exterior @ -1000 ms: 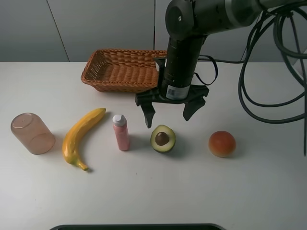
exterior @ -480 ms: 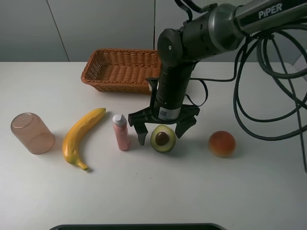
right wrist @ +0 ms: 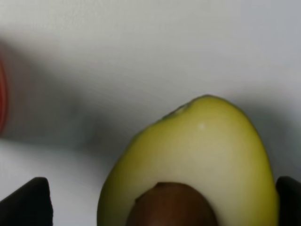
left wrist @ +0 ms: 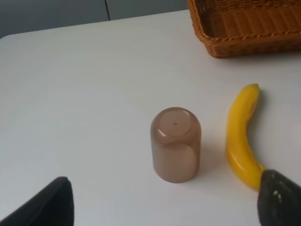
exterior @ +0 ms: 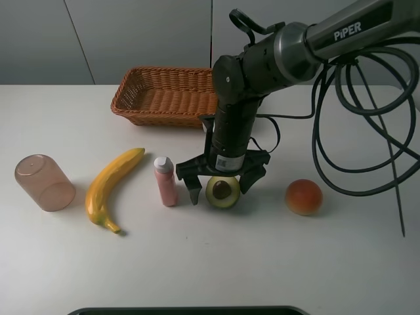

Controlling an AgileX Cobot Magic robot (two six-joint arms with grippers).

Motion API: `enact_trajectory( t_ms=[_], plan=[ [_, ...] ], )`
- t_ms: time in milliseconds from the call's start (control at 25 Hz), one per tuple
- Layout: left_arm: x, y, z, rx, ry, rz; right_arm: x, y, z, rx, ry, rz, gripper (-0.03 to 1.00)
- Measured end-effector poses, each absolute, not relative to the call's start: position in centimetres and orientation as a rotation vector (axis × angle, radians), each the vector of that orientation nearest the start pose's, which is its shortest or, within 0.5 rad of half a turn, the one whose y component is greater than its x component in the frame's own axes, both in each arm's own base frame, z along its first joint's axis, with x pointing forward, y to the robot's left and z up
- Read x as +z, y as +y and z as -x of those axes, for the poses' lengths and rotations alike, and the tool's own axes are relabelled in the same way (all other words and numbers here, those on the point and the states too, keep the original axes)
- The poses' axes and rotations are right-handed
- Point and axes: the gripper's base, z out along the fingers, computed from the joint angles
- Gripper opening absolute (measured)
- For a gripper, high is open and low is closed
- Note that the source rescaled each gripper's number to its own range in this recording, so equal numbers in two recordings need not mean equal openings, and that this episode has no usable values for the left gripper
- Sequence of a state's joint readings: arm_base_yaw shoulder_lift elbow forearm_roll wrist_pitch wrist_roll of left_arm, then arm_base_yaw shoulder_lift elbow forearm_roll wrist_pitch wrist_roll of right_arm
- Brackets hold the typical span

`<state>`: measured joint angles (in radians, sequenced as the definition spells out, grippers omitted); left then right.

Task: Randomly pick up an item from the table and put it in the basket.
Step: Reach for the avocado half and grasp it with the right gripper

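Exterior high view: the right gripper (exterior: pixel 220 191), jaws spread wide, straddles the avocado (exterior: pixel 224 191) in front of the basket (exterior: pixel 164 98); the left gripper (left wrist: pixel 163 200) is likewise spread.

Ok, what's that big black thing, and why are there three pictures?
It's a robot arm. One picture is taken from high up; the other two come from small cameras on the robot's wrists. The right gripper, a two-finger claw, is open, a finger on each side of the halved avocado, not squeezing it yet. The left gripper is open above the table, holding nothing. Also there: a banana, a pink bottle, a cup, a round orange fruit and a basket.
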<state>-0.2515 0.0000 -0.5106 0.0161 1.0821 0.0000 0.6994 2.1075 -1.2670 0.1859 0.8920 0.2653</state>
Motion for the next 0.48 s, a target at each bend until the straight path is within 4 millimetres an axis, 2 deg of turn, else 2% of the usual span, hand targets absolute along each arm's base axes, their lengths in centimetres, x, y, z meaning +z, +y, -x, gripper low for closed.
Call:
enact_trajectory(
  t_ms=[280,320,360,400,440,480],
  plan=[
    [27.85,0.30,0.65,-0.137,2.042,-0.257,9.52,24.74,-27.43,0.132,3.239,0.512,0.98],
    [27.85,0.30,0.65,-0.137,2.042,-0.257,9.52,24.73,-27.43,0.130,3.238,0.514,0.82],
    [27.85,0.30,0.65,-0.137,2.042,-0.257,9.52,24.70,-27.45,0.125,3.236,0.518,0.54],
    [27.85,0.30,0.65,-0.137,2.042,-0.257,9.52,24.70,-27.45,0.125,3.236,0.518,0.15],
    [27.85,0.30,0.65,-0.137,2.042,-0.257,9.52,24.70,-27.45,0.125,3.236,0.518,0.00],
    [27.85,0.30,0.65,-0.137,2.042,-0.257,9.52,24.69,-27.46,0.123,3.235,0.520,0.02]
  ],
)
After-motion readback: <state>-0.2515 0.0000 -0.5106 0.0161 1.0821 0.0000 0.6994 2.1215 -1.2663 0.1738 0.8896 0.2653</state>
